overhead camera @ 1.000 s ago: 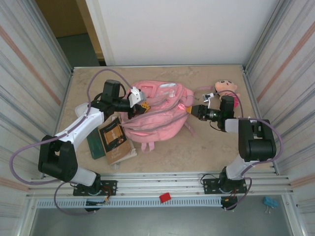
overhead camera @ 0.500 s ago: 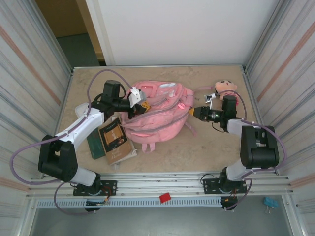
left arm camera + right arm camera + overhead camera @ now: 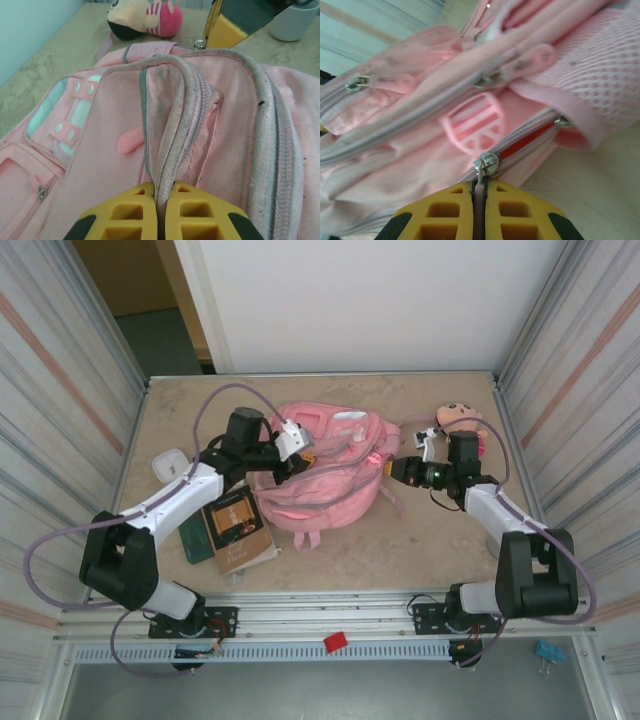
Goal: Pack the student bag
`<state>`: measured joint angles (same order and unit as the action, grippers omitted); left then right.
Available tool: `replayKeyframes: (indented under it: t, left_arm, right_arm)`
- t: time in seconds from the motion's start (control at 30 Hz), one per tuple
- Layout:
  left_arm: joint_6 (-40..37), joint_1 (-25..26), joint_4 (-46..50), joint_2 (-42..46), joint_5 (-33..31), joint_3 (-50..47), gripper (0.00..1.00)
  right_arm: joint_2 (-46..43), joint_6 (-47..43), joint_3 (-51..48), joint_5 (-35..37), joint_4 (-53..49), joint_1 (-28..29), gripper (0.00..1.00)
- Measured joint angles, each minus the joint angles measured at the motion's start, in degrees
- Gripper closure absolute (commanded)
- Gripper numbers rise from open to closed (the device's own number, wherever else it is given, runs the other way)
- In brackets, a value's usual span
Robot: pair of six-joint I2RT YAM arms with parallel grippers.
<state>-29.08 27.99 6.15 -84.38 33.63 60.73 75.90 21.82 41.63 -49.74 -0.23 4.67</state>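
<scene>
Pinching the bag (image 3: 320, 490) at opposite ends, both arms work on it where it lies flat on the table (image 3: 430, 540), just left of the doll (image 3: 458, 417). The right gripper (image 3: 479, 205), on the bag's end nearest the doll, is clamped on the tab of a zip pull (image 3: 485, 164), at the end of a zip line where a red sliver shows through the gap. The left gripper (image 3: 161, 210), at the bag's end farthest from the doll, is closed on a raised fold of fabric beside a grey zip track. The bag's long axis runs away from the doll, from one gripper to the other, so the zip in the right gripper's grasp leads leftward toward the left one. The right arm is plainly the nearer to that pull, and drawing it along looks to depend on the left arm anchoring the cloth. The bag is soft pink fabric, slumped and creased, with pale panels and studs near its top, several zip lines and a round pink rubber charm; it would likely bunch if tugged unbraced. Books (image 3: 232, 525) lie beyond the bag from the doll.
</scene>
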Motion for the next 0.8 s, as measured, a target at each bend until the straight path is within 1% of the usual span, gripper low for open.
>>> replayKeyframes:
  t: [0.07,0.2,0.33,0.43,0.6,0.8]
  left_arm:
    - [2.56,2.27,-0.66,-1.09,-4.07,0.92,1.00]
    - [7.39,4.09,-1.84,-3.58,-8.98,3.72,1.00]
    - [11.06,5.16,-2.12,-6.60,-14.34,7.45,1.00]
    - [13.53,6.05,-2.60,-8.24,-17.27,9.01,1.00]
    - [17.40,6.64,-3.08,-8.98,-19.69,9.44,1.00]
    - [20.39,7.96,-3.43,-9.49,-20.94,9.44,1.00]
  right_arm:
    - [-2.36,-1.44,2.23,4.04,-4.81,2.32,1.00]
    - [-5.68,-3.06,5.99,11.91,-12.52,7.78,1.00]
    - [-8.11,-3.06,9.55,19.58,-20.02,15.32,1.00]
    - [-9.92,-2.36,11.61,24.13,-23.52,21.24,1.00]
    - [-10.93,2.58,13.00,33.38,-26.47,29.29,1.00]
    - [-8.33,9.31,15.52,43.41,-27.78,38.86,1.00]
